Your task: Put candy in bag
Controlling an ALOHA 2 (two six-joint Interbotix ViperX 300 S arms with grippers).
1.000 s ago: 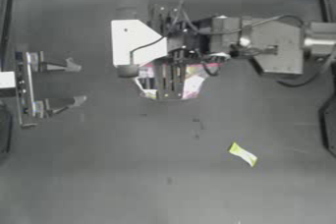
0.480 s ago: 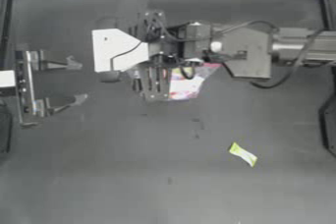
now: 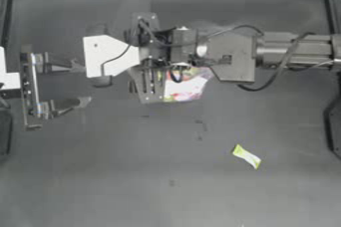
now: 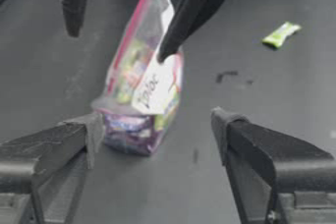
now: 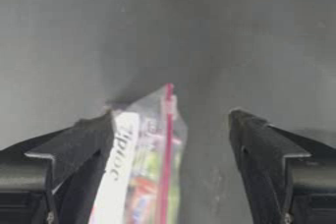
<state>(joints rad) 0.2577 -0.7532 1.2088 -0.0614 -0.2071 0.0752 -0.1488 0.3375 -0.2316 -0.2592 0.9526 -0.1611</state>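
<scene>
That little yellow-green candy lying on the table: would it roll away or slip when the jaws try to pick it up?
Probably not roll: the candy lies flat and elongated on the table. It looks light, so a nudge may slide it. Its thin wrapper could crumple or slip.

The bag (image 4: 141, 95) was clear plastic with a pink strip along its rim and a white label with dark writing; inside showed yellow, green, pink and purple. The candy (image 3: 246, 156), at about four o'clock from it, was yellow-green with a whitish middle. The table (image 3: 100, 181) was dark grey.
</scene>
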